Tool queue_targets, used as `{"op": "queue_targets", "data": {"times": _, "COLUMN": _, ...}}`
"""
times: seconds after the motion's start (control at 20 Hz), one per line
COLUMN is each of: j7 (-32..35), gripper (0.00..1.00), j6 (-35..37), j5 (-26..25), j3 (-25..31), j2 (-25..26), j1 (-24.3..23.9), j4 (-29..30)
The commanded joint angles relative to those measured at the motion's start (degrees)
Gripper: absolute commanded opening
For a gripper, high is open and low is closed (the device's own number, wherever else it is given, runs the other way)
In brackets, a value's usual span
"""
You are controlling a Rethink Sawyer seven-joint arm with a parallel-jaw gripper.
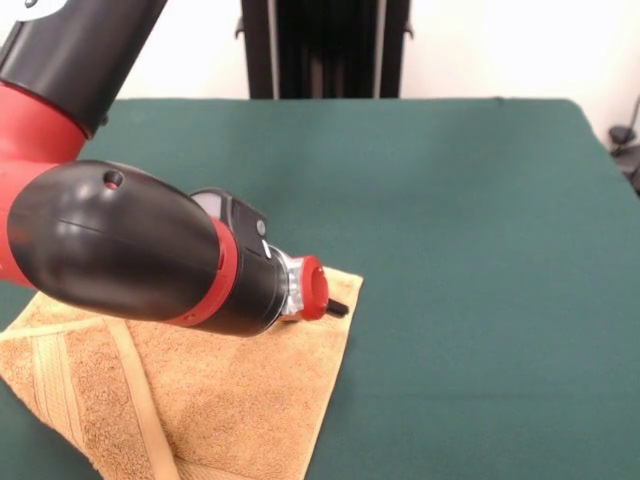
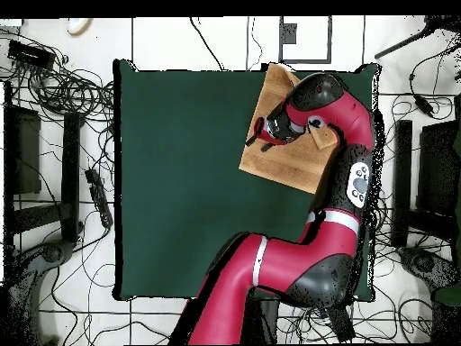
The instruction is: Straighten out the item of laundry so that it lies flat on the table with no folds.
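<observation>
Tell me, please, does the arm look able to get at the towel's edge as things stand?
Probably yes. The end effector already hangs over the towel near one edge, and nothing else lies on the table to block it. Whether it touches the cloth cannot be told.

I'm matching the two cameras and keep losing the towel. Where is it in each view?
Front view: the towel lies at lower left, partly under the arm, running off the bottom edge.
Overhead view: the towel sits at the table's upper right, reaching its top edge.
Shared landmark: the gripper near the towel's edge.
</observation>
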Motion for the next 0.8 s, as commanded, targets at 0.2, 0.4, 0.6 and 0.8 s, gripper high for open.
{"op": "queue_targets", "data": {"times": 0.2, "j7": 5.14, "gripper": 1.00, "j6": -7.48, "j5": 1.48, "j3": 0.33, "j2": 5.46, "j1": 1.63, "j4": 4.83}}
{"op": "queue_targets", "data": {"times": 0.4, "j7": 4.78, "gripper": 1.00, "j6": -5.67, "j5": 0.48, "j3": 2.10, "j2": 4.86, "j1": 1.65, "j4": 6.43}}
{"op": "queue_targets", "data": {"times": 0.6, "j7": 2.66, "gripper": 1.00, "j6": -4.06, "j5": -0.53, "j3": 4.61, "j2": 3.85, "j1": 2.10, "j4": 8.47}}
{"op": "queue_targets", "data": {"times": 0.8, "j7": 0.49, "gripper": 1.00, "j6": -4.98, "j5": -2.55, "j3": 7.76, "j2": 2.09, "j1": 2.78, "j4": 12.07}}
